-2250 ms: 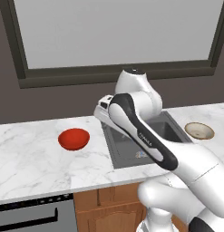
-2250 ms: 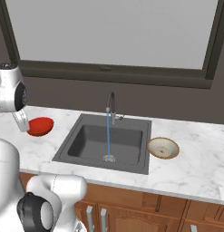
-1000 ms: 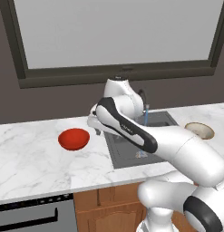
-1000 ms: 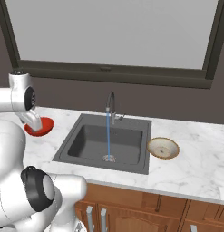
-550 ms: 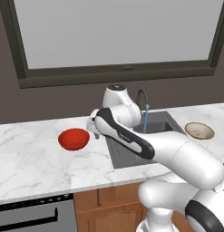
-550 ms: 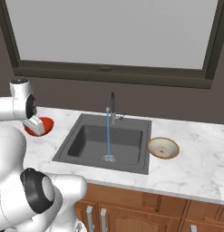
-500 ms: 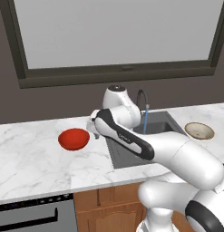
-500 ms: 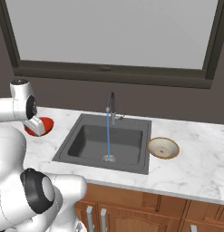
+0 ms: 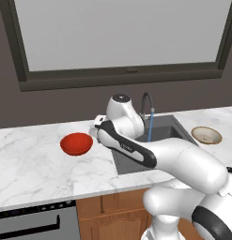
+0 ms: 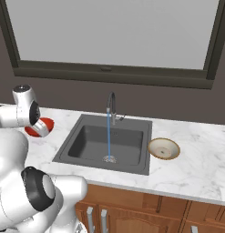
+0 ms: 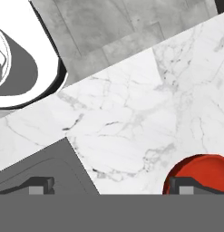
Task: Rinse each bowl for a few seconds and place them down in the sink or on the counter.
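1. Red bowl (image 9: 76, 143) sits upright on the counter (image 9: 28, 164), left of the sink (image 10: 104, 143), apart from the basin edge. Nothing near it on the marble.
2. Gripper (image 11: 109, 183) hangs over the counter strip between red bowl and sink. In the hand view the red bowl (image 11: 199, 174) is by one fingertip (image 11: 186, 183), the sink corner by the other. Fingers spread wide, holding nothing, touching nothing as far as I can tell.
3. Step in hand, as I judge it: the approach to the first bowl, the red one. No grasp yet, nothing rinsed.
4. Next move likely needs the hand to shift toward the bowl until the rim sits between the fingers, come down, close on the rim, then lift and carry it right to the water.
5. Sink: dark basin, faucet (image 10: 111, 107) running, water stream (image 10: 108, 136) falling to the drain. Basin looks bare, so plenty of room to hold a bowl under the stream or set it down.
6. Cream bowl (image 10: 163, 148) sits on the counter just right of the sink, close to its rim. Untouched, second in line.
7. Edges to watch: the sink lip between red bowl and basin, since a low carry could clip it; the faucet arch above the stream; the counter front edge, well apart from both bowls.
8. Open marble left of the red bowl and right of the cream bowl gives free room to put bowls down.
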Controlling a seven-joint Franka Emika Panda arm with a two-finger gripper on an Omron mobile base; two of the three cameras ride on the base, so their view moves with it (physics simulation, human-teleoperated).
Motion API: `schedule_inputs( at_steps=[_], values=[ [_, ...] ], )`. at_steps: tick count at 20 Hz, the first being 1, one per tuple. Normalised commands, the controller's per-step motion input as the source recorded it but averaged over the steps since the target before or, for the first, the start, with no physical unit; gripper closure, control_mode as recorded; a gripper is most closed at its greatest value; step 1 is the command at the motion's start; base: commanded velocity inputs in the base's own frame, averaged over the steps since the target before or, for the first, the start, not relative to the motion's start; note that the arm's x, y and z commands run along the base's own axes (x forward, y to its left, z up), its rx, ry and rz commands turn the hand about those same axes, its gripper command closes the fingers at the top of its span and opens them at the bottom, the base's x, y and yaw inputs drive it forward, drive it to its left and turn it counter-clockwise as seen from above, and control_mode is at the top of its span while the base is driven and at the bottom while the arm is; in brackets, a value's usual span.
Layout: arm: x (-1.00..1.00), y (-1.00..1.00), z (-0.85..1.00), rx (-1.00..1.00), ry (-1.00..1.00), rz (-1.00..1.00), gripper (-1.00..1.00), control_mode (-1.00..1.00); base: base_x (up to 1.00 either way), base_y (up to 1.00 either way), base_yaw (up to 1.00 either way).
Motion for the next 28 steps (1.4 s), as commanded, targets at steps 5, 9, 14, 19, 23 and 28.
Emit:
schedule_inputs(
  at_steps=[5,9,14,19,23,28],
  values=[
    [0.36,0.16,-0.03,0.04,-0.02,0.00,-1.00,-1.00,0.00,0.00,0.00],
    [0.37,0.22,-0.01,0.06,0.01,0.00,-1.00,-1.00,0.00,0.00,0.00],
    [0.27,0.16,-0.04,0.01,0.01,0.00,-1.00,-1.00,0.00,0.00,0.00],
    [0.05,0.15,-0.06,-0.01,0.00,0.00,-1.00,-1.00,0.00,0.00,0.00],
    [0.01,0.10,-0.06,0.00,-0.01,0.00,-1.00,-1.00,0.00,0.00,0.00],
    [0.01,0.04,-0.11,0.00,0.00,0.00,-1.00,-1.00,0.00,0.00,0.00]
  ],
)
